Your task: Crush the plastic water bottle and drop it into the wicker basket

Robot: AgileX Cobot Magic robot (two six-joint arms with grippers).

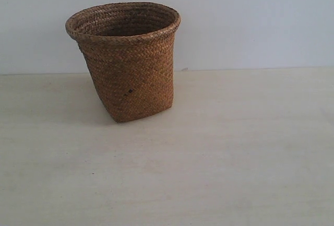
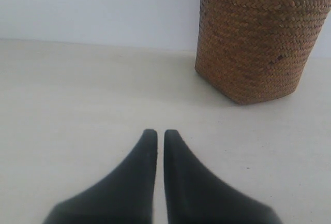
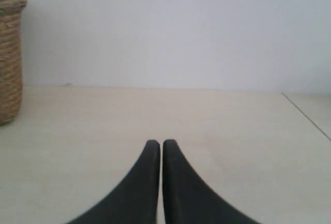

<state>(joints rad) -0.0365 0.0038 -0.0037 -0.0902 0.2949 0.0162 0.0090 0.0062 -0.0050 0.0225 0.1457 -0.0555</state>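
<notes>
table (image 1: 235,163): pale, bare-looking surface filling the lower part of the exterior view.
wall (image 1: 250,17): plain and whitish, filling the upper part of the exterior view and meeting the table along a straight line.
wicker basket (image 1: 133,74): stands upright on the table, left of centre in the upper half of the exterior view, its base near the line where table and wall meet. Brown weave, rolled round rim, sides tapering down to a squarish base, mouth facing up.
basket interior: only the upper inner wall just under the rim shows; the bottom is hidden in all three views.
dark spot (image 1: 129,91): one small mark on the basket's front face, in its lower half.
plastic water bottle: position cannot be told; whether it lies inside the basket cannot be checked.
left gripper (image 2: 160,132): clenched and grasping nothing. Its two dark fingers (image 2: 129,188) run side by side with only a thin slit of table showing between the tips. It hangs well above the table, with the basket ahead and off to one side, well apart.
right gripper (image 3: 157,142): clenched and grasping nothing, tips almost meeting, well above the table. Only an edge strip of the basket shows in its view, well apart.
dark line (image 3: 306,116): thin, crossing the table surface in the right wrist view, on the side away from the basket.
</notes>
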